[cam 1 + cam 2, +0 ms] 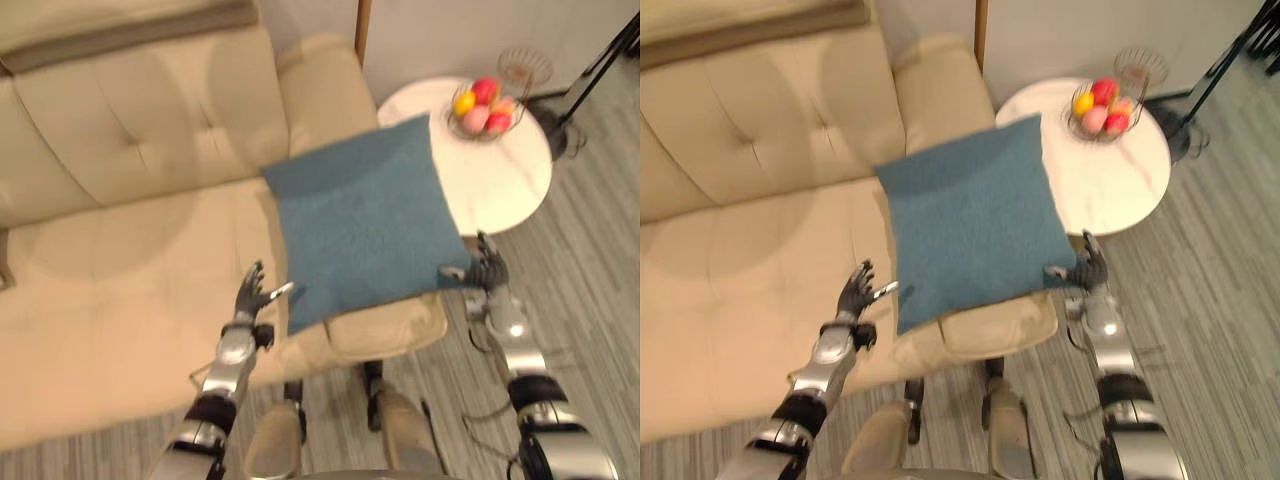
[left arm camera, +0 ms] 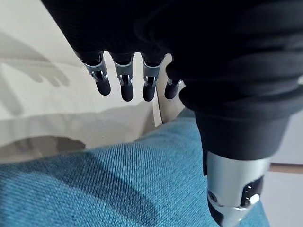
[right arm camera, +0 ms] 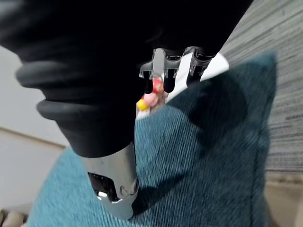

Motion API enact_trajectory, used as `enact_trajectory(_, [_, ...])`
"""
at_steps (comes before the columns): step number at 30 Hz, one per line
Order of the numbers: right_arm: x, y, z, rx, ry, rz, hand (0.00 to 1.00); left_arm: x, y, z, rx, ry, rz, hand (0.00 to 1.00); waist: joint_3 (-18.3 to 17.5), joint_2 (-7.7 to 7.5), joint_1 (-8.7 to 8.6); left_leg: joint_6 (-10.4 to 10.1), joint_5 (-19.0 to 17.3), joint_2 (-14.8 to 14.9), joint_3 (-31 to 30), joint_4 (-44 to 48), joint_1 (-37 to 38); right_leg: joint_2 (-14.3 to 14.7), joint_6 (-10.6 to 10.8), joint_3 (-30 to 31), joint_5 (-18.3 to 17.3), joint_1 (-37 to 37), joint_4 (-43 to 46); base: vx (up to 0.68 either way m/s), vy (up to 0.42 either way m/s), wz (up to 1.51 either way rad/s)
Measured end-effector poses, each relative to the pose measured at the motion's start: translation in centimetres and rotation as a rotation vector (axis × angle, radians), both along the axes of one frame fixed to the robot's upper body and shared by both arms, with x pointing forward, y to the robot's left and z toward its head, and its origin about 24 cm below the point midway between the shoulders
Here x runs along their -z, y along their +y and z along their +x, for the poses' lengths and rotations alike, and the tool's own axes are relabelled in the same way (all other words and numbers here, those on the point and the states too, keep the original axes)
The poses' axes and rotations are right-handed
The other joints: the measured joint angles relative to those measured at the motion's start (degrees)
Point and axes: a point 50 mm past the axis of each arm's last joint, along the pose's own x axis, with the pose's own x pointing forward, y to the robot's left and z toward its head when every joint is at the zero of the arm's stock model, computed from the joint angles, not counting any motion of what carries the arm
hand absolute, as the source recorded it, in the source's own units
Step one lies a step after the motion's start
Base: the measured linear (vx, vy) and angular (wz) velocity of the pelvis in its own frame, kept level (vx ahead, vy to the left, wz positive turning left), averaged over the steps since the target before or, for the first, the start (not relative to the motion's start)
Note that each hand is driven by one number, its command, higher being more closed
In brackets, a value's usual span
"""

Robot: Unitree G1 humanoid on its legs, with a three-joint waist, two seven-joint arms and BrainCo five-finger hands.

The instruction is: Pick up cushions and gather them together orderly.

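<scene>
The blue cushion (image 1: pixel 365 220) hangs tilted over the sofa (image 1: pixel 120 250) armrest. It is not yet held between the left hand (image 1: pixel 252 292) and right hand (image 1: pixel 488 268) at its lower corners, both with fingers straight, not curled round it. Even inward pressure should keep it from slipping during a swing left to the broad bare seat, since the round desk (image 1: pixel 500 190) with its fruit bowl (image 1: pixel 482 108) lies close beyond its right edge.

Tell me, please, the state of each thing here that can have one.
blue cushion: tilted over the sofa armrest, between both hands.
left hand: open, fingers straight, at the cushion's lower left corner.
right hand: at the cushion's lower right corner, touching it; not yet holding it.
wire basket: upright on the round table, holding fruit.
</scene>
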Motion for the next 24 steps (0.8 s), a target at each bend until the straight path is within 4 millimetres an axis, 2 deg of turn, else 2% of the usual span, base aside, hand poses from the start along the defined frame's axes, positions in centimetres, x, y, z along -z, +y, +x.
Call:
enact_trajectory(1, [-0.9, 0.3, 0.8, 0.001, -0.022, 0.003, 0.0, -1.1, -0.3, 0.9, 0.002, -0.029, 0.003, 1.0, 1.1, -0.02, 0.01, -0.2, 0.1, 0.0, -0.2, 0.6, -1.0, 0.0, 0.0, -0.1, 0.5, -0.5, -0.4, -0.2, -0.037, 0.1])
enact_trajectory(2, [-2.4, 0.9, 1.9, -0.001, -0.052, 0.009, 1.0, -2.8, -1.1, 2.3, 0.016, -0.073, 0.013, 1.0, 2.7, -0.12, 0.0, -0.3, 0.4, 0.0, -0.1, 1.0, -2.1, 0.0, 0.0, 0.0, 1.2, -1.2, -0.7, -0.17, -0.038, 0.04])
enact_trajectory(3, [-3.3, 1.4, 2.7, -0.01, -0.064, 0.008, 1.0, -4.1, -1.7, 3.2, 0.022, -0.101, 0.018, 1.0, 3.7, -0.1, -0.21, -0.4, 0.7, 0.1, -0.2, 1.2, -3.0, -0.1, -0.1, 0.0, 1.9, -1.7, -1.1, -0.12, -0.029, 0.0])
enact_trajectory(6, [-4.7, 2.9, 3.9, -0.027, -0.083, -0.005, 1.0, -6.0, -3.2, 4.8, 0.02, -0.132, 0.004, 1.0, 4.2, 0.09, -0.67, -0.6, 1.2, 0.2, -0.1, 1.3, -5.0, 0.0, -0.2, 0.1, 2.6, -3.2, -1.6, -0.07, -0.032, -0.01])
enact_trajectory(14, [-6.5, 5.1, 4.1, -0.095, -0.169, -0.037, 1.0, -8.3, -3.4, 5.5, -0.023, -0.211, -0.066, 1.0, 4.6, 0.13, -0.45, -1.3, 1.6, 1.6, 1.8, 0.4, -4.9, 1.0, -0.9, 1.1, 3.2, -4.3, -2.1, 0.01, -0.032, -0.09])
enact_trajectory(17, [-6.9, 6.3, 2.7, -0.157, -0.239, -0.02, 1.0, -9.8, -3.1, 5.4, -0.013, -0.274, -0.062, 1.0, 4.6, 0.13, -0.47, -1.3, 1.7, 1.9, 2.4, 0.2, -4.0, 1.3, -0.9, 1.5, 3.2, -4.1, -2.1, 0.04, -0.023, -0.13])
enact_trajectory(20, [-4.9, 7.3, 0.4, -0.219, -0.233, 0.001, 1.0, -10.1, -2.4, 4.3, -0.003, -0.331, -0.036, 1.0, 4.6, 0.18, -0.53, -1.4, 1.6, 2.1, 2.9, -1.2, -0.7, 1.5, -0.9, 1.8, 3.0, -1.1, -3.2, 0.05, -0.006, -0.07])
enact_trajectory(22, [-3.3, 7.7, -1.4, -0.246, -0.208, 0.023, 1.0, -9.2, -2.1, 3.0, 0.004, -0.34, -0.029, 1.0, 4.4, 0.25, -0.73, -1.2, 1.3, 2.2, 3.0, -1.9, 1.6, 1.6, -0.9, 1.8, 3.0, 1.7, -4.8, 0.06, 0.024, 0.0])
enact_trajectory(24, [-1.7, 8.4, -3.8, -0.281, -0.187, 0.059, 1.0, -7.1, -1.7, 1.0, 0.002, -0.309, -0.025, 1.0, 3.9, 0.35, -0.84, -0.8, 0.5, 2.2, 3.2, -2.3, 3.9, 1.8, -0.9, 1.9, 3.0, 4.7, -6.7, 0.07, 0.033, -0.04])
